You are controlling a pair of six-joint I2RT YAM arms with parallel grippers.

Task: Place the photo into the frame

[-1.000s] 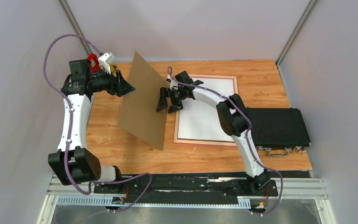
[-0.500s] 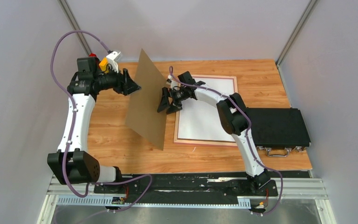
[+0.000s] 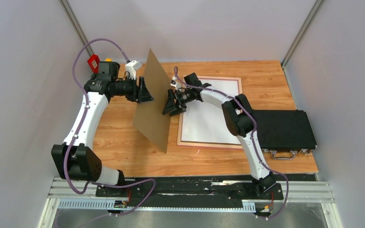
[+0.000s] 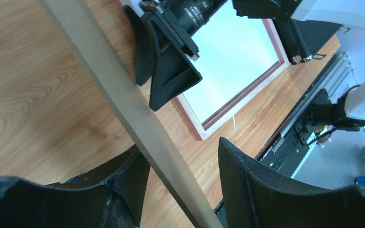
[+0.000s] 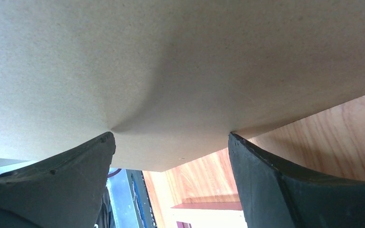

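Nearest the arm bases, one lower corner of the single brown backing board (image 3: 153, 107) rests on the table (image 3: 119, 142). From there the board rises steeply on edge, leaning toward the left. To its right the one frame (image 3: 209, 145) lies flat, long axis running from near to far. A white sheet (image 3: 204, 123) fills it, most likely the photo lying face down, though no print shows to confirm that. One black case (image 3: 285, 128) sits further right, just beside the frame. Farther back, the two grippers flank the board. The left gripper (image 3: 146, 93) has its fingers (image 4: 123, 175) spread astride the board's edge, one close against it and the other apart, so nothing is clamped. The right gripper (image 3: 170, 104) is spread wide, with its fingers (image 5: 285, 180) pressed flat on the board's opposite face, propping rather than pinching. The frame lies on the right gripper's side, so the right arm is nearer to it. The board would have to tip rightward and down onto it.
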